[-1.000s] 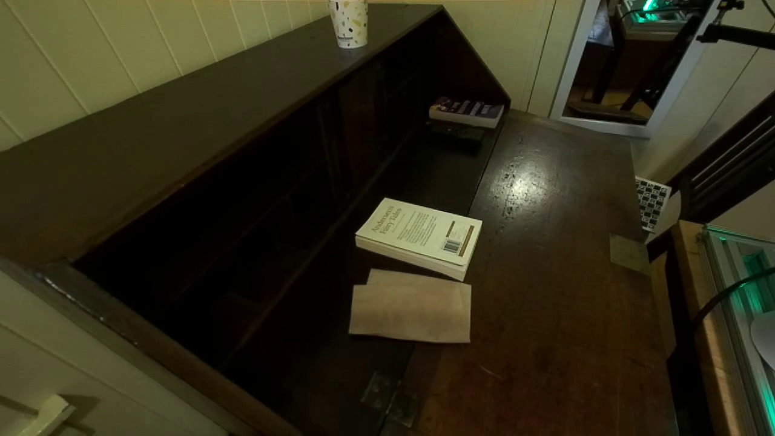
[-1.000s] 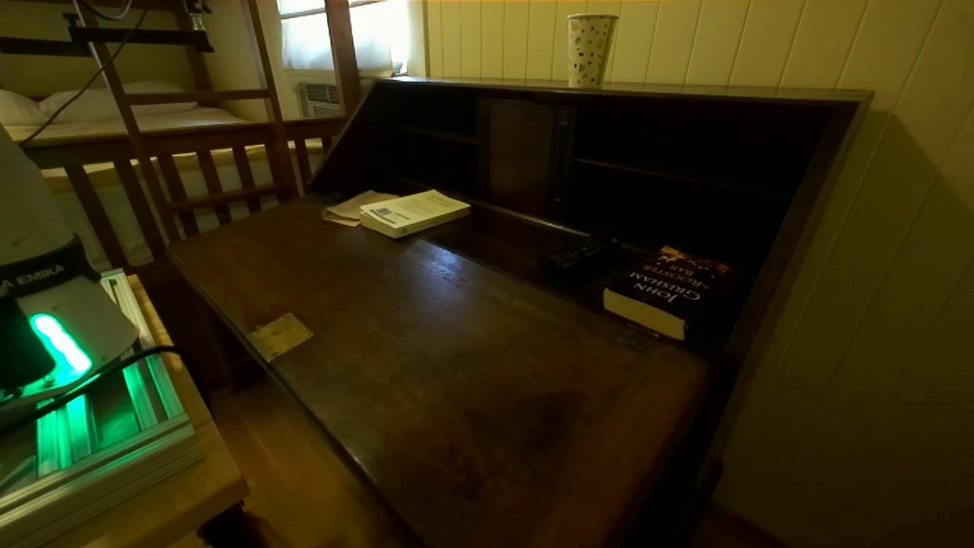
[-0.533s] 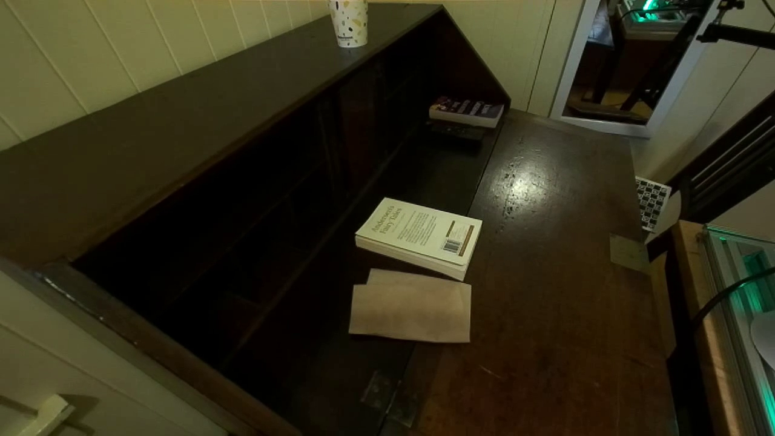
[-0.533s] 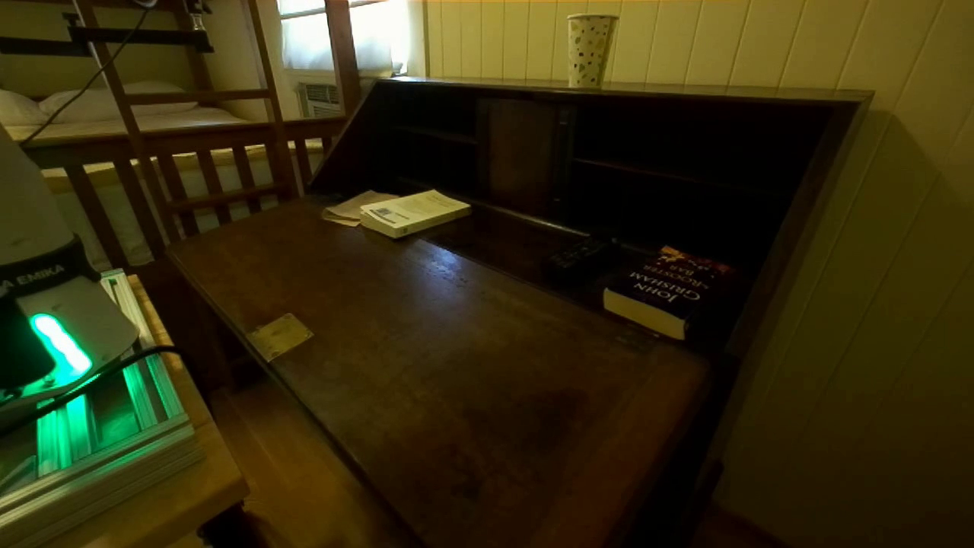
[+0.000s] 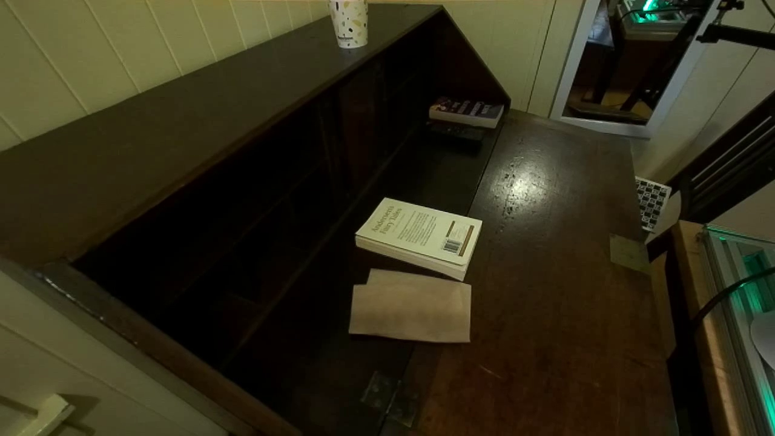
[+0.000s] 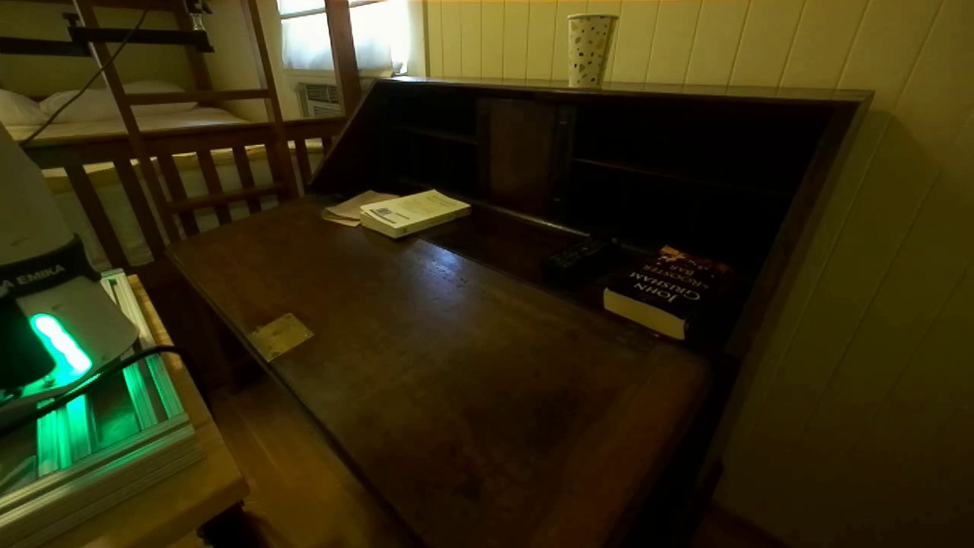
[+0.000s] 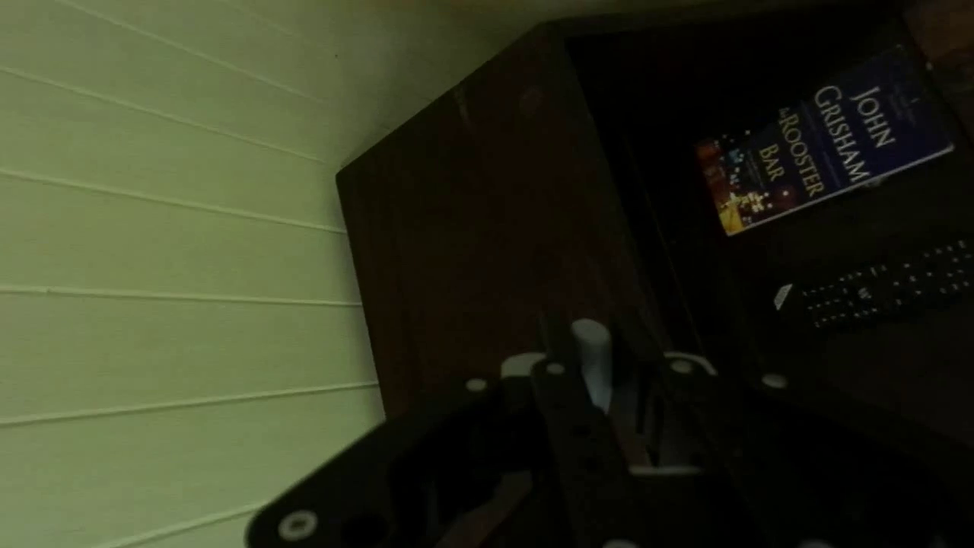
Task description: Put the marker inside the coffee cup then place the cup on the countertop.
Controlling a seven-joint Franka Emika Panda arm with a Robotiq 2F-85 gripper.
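What is judged to be the marker, slim and pale, is held between the narrowed fingers of the gripper; its rounded end is exposed, presumably so that it can be let down into the coffee cup. By neither exterior view is the gripper shown, so its clearance over the cup cannot be told. The cup is stood upright, wide end up, on the raised ledge, supported by its base alone near the front edge; a sideways nudge should be avoided. Lower down, the countertop is spread beyond the white book and folded paper; open room is best sought there, short of its outer edge.
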